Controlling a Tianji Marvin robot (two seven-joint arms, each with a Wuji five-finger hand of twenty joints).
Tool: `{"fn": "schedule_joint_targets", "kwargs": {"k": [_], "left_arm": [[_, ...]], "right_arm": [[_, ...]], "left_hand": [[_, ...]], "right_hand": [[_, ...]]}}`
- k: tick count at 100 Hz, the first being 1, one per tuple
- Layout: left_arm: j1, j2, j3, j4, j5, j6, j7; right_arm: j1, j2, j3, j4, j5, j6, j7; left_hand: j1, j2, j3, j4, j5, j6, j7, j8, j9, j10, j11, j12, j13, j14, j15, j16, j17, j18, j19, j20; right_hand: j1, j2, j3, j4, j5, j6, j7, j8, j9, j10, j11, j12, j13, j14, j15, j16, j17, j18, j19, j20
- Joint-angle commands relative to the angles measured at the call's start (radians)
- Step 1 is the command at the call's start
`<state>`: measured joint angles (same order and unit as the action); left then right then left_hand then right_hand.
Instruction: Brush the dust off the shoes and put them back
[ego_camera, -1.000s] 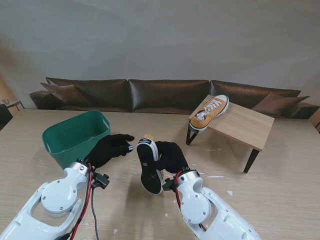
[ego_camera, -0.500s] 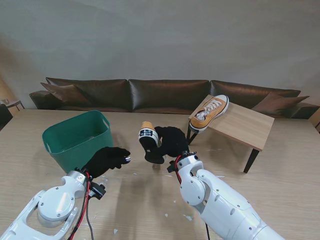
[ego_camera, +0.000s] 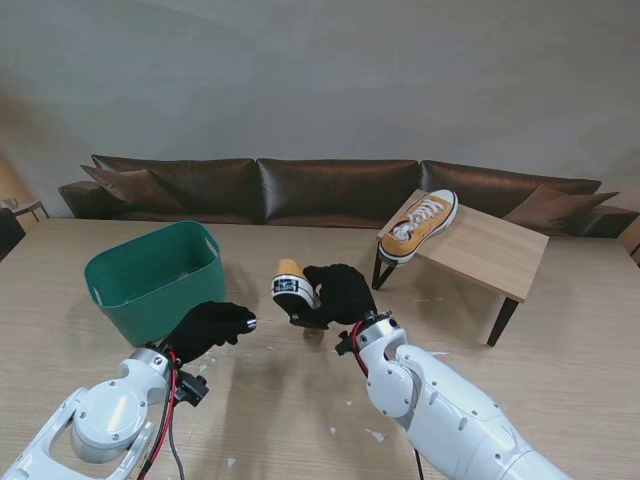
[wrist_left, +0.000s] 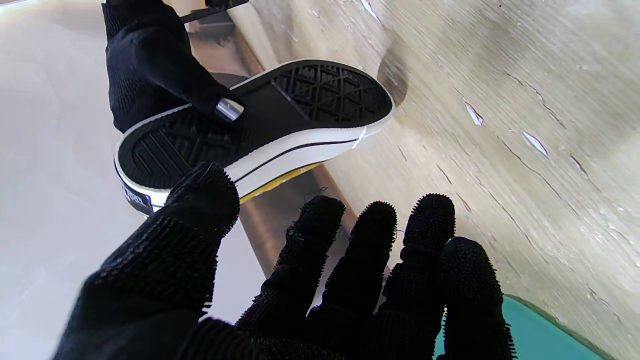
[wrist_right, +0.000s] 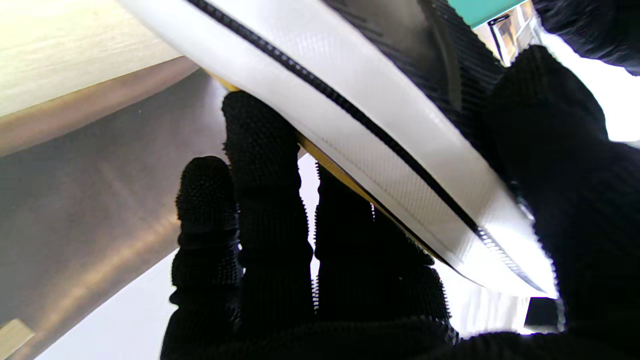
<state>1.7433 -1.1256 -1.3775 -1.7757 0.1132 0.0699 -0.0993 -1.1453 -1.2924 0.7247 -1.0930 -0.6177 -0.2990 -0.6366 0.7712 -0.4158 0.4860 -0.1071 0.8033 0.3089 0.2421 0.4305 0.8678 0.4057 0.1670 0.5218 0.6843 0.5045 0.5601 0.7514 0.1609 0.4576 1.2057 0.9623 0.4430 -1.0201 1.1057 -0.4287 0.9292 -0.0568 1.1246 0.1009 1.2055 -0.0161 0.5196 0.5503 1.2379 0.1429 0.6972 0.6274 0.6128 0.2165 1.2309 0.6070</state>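
The right hand (ego_camera: 340, 292) had the shoe (ego_camera: 292, 290) clamped, thumb across the black sole and fingers (wrist_right: 260, 165) under the yellow upper, and it held it clear off the worktop (ego_camera: 560, 330), heel end toward me and sole tilted toward the left. The left hand (ego_camera: 210, 325) hung just beside the green bin (ego_camera: 150, 272), fingers spread and gripping nothing, apart from the shoe, its bristly black palm turned that way. By my reading this was the brushing step, with the put-back still to come: the other shoe (ego_camera: 420, 225) sat on the small wooden stand (ego_camera: 490, 250) at the right, and its mate belonged beside it. The next move called for the bristled fingers (wrist_left: 370, 235) to close the gap and sweep along the sole and the white sidewall while the right hand kept the shoe steady. White flecks (ego_camera: 430, 353) lay scattered on the worktop. The wrist view showed tread and sidewall well, but the upper was nearly all hidden, so whether dust clung to it I couldn't tell. The bin's contents were too faint to make out.
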Motion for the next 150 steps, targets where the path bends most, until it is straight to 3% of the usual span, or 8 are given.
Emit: {"fn": "schedule_joint_targets", "kwargs": {"k": [1, 35, 59, 81, 109, 131, 144, 150], "left_arm": [[0.005, 0.0, 0.0, -0.003, -0.001, 0.003, -0.023], [0.028, 0.001, -0.01, -0.013, 0.016, 0.01, -0.023], [0.061, 0.002, -0.029, -0.031, 0.02, 0.008, -0.022], [0.091, -0.001, -0.044, -0.04, 0.022, 0.002, -0.004], [0.112, -0.003, -0.053, -0.043, 0.016, -0.004, 0.004], [0.124, -0.004, -0.054, -0.041, 0.011, -0.004, 0.008], [0.127, -0.004, -0.054, -0.042, 0.01, -0.003, 0.008], [0.129, -0.004, -0.054, -0.043, 0.01, -0.002, 0.006]], "right_arm": [[-0.048, 0.016, -0.009, 0.0, -0.014, -0.012, 0.029], [-0.103, 0.038, -0.031, -0.017, -0.072, -0.088, 0.023], [-0.12, 0.057, -0.067, -0.008, -0.109, -0.141, 0.046], [-0.096, 0.045, -0.128, 0.059, -0.113, -0.176, 0.033], [-0.067, 0.035, -0.197, 0.125, -0.149, -0.223, -0.015], [-0.07, 0.034, -0.216, 0.136, -0.172, -0.22, -0.055], [-0.069, 0.03, -0.23, 0.151, -0.184, -0.203, -0.092], [-0.069, 0.03, -0.235, 0.155, -0.187, -0.195, -0.097]], "left_hand": [[0.009, 0.03, -0.023, 0.031, 0.013, 0.002, -0.006, 0.009, 0.018, 0.005, 0.01, 0.006, -0.034, 0.05, 0.01, -0.001, -0.027, -0.016, -0.027, 0.013], [0.014, 0.04, -0.03, 0.034, 0.02, 0.011, -0.007, 0.015, 0.028, 0.013, 0.017, 0.015, -0.024, 0.052, 0.025, 0.005, -0.019, -0.016, -0.01, 0.02], [0.011, 0.048, -0.037, 0.034, 0.023, 0.013, -0.007, 0.018, 0.031, 0.018, 0.019, 0.025, -0.022, 0.051, 0.034, 0.008, -0.018, -0.016, -0.003, 0.022], [0.013, 0.053, -0.044, 0.034, 0.025, 0.017, -0.007, 0.02, 0.03, 0.023, 0.017, 0.028, -0.024, 0.052, 0.036, 0.009, -0.02, -0.017, 0.0, 0.022], [0.014, 0.057, -0.051, 0.035, 0.028, 0.019, -0.008, 0.021, 0.029, 0.025, 0.017, 0.03, -0.029, 0.048, 0.043, 0.013, -0.024, -0.021, 0.002, 0.022], [0.015, 0.057, -0.054, 0.036, 0.027, 0.021, -0.009, 0.022, 0.029, 0.025, 0.017, 0.03, -0.032, 0.048, 0.045, 0.015, -0.027, -0.021, 0.003, 0.022], [0.016, 0.057, -0.054, 0.036, 0.029, 0.022, -0.008, 0.023, 0.029, 0.028, 0.017, 0.031, -0.032, 0.05, 0.047, 0.017, -0.026, -0.021, 0.005, 0.023], [0.015, 0.057, -0.056, 0.036, 0.029, 0.023, -0.008, 0.023, 0.029, 0.027, 0.016, 0.031, -0.032, 0.047, 0.048, 0.017, -0.027, -0.021, 0.005, 0.023]], "right_hand": [[0.142, 0.055, 0.263, 0.08, 0.059, -0.113, 0.139, 0.009, -0.017, 0.009, 0.037, 0.03, 0.062, -0.09, 0.022, 0.002, 0.076, 0.021, 0.033, -0.005], [0.132, 0.057, 0.283, 0.075, 0.052, -0.086, 0.155, 0.012, -0.033, 0.045, 0.098, 0.052, 0.065, -0.09, 0.085, 0.032, 0.072, 0.027, 0.043, 0.003], [0.124, 0.117, 0.294, 0.088, -0.001, -0.068, 0.21, 0.018, -0.053, 0.066, 0.161, 0.083, 0.074, -0.107, 0.184, 0.065, 0.095, 0.02, 0.073, 0.024], [0.135, 0.132, 0.294, 0.098, -0.015, -0.062, 0.229, 0.023, -0.03, 0.088, 0.189, 0.089, 0.081, -0.133, 0.285, 0.092, 0.153, 0.01, 0.093, 0.041], [0.13, 0.132, 0.298, 0.097, -0.021, -0.07, 0.237, 0.028, -0.025, 0.082, 0.197, 0.1, 0.078, -0.148, 0.309, 0.088, 0.173, -0.008, 0.079, 0.039], [0.108, 0.126, 0.26, 0.087, -0.013, -0.092, 0.208, 0.023, -0.041, 0.053, 0.215, 0.101, 0.071, -0.094, 0.243, 0.049, 0.089, 0.029, 0.066, 0.053], [0.089, 0.071, 0.223, 0.066, -0.009, -0.084, 0.112, 0.147, -0.051, 0.05, 0.237, 0.104, 0.066, -0.085, 0.208, 0.05, 0.06, 0.045, 0.063, 0.047], [0.076, 0.054, 0.208, 0.056, -0.04, -0.081, 0.059, 0.173, -0.074, 0.047, 0.241, 0.104, 0.047, -0.084, 0.194, 0.049, 0.046, 0.045, 0.061, 0.045]]}}
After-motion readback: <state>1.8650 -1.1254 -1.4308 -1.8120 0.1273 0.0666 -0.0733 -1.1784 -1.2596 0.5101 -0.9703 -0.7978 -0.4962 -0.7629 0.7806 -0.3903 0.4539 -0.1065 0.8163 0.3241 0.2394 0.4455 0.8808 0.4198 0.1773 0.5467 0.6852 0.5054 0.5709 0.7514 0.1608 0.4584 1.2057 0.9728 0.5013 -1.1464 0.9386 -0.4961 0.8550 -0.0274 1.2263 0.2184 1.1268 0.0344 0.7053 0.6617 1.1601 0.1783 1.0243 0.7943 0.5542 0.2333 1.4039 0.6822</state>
